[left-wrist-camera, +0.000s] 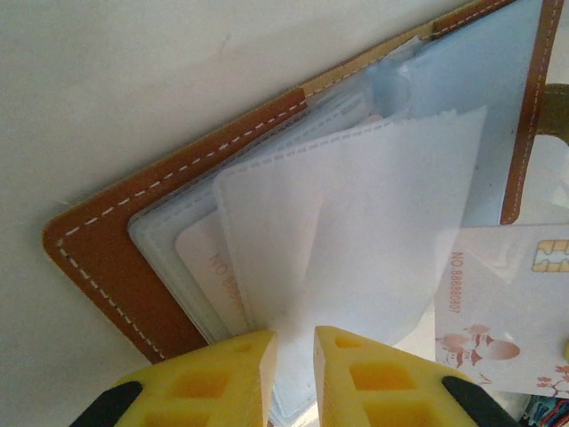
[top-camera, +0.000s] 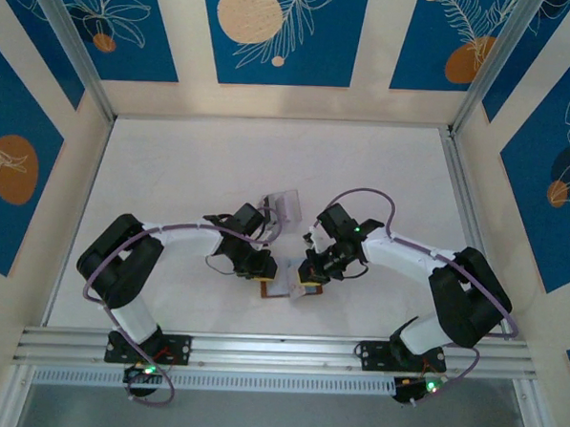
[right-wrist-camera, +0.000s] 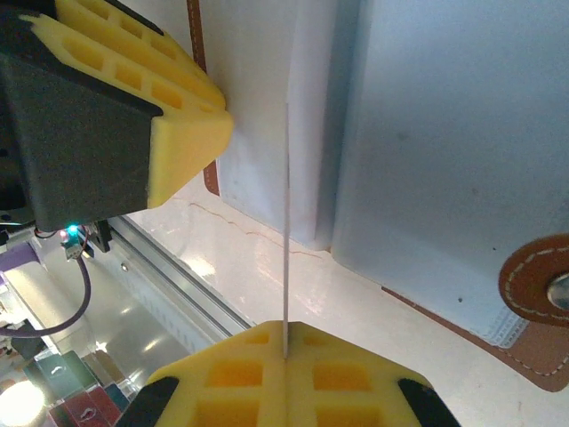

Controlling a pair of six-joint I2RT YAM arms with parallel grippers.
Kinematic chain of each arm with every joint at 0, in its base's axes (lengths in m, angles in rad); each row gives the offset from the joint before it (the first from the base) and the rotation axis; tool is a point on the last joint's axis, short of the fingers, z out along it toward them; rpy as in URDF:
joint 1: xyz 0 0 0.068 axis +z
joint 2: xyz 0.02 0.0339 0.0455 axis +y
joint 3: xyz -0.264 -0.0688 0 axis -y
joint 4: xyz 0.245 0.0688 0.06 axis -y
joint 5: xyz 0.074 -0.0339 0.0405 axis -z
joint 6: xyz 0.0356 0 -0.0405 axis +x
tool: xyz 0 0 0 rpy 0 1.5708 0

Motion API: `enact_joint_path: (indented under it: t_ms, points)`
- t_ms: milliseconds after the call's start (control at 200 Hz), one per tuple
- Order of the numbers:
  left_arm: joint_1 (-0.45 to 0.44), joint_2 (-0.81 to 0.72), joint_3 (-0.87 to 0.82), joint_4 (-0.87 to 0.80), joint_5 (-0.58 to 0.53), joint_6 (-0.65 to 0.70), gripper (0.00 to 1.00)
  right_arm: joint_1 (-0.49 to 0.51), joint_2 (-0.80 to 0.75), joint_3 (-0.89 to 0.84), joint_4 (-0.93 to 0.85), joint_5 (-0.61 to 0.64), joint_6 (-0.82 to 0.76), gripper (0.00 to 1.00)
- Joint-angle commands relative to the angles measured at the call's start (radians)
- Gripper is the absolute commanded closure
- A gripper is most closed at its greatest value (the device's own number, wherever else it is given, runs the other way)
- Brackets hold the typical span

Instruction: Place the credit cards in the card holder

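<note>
Right jaws pinch a credit card [right-wrist-camera: 285,222], edge-on; left jaws sit part open at a clear pocket [left-wrist-camera: 373,222] of the card holder [left-wrist-camera: 98,240].

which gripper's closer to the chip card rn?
Right. The right gripper is shut on the card, edge-on between its fingers; the left gripper sits beside it, part open at the clear sleeve of the card holder.

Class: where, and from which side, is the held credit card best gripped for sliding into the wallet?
Probably pinch the credit card across its flat faces at the end away from the wallet, coming from that side: it's thin, and this frees its leading edge.
</note>
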Motion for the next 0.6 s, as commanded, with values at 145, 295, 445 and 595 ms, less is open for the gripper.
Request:
enact_joint_path:
  t_ms: [145,295,445,595]
  points:
    - [-0.008,0.021,-0.032,-0.033,-0.041,0.011,0.79,0.004,0.012,0.003,0.008,-0.038,-0.009,1.00]
    - [-0.008,0.017,-0.032,-0.036,-0.039,0.011,0.79,-0.006,0.031,-0.008,0.028,-0.042,-0.030,1.00]
    - [-0.008,0.015,-0.032,-0.035,-0.036,0.011,0.79,-0.023,0.045,-0.008,0.050,-0.055,-0.052,1.00]
    - [-0.008,0.013,-0.036,-0.034,-0.035,0.011,0.79,-0.044,0.064,-0.002,0.074,-0.076,-0.076,1.00]
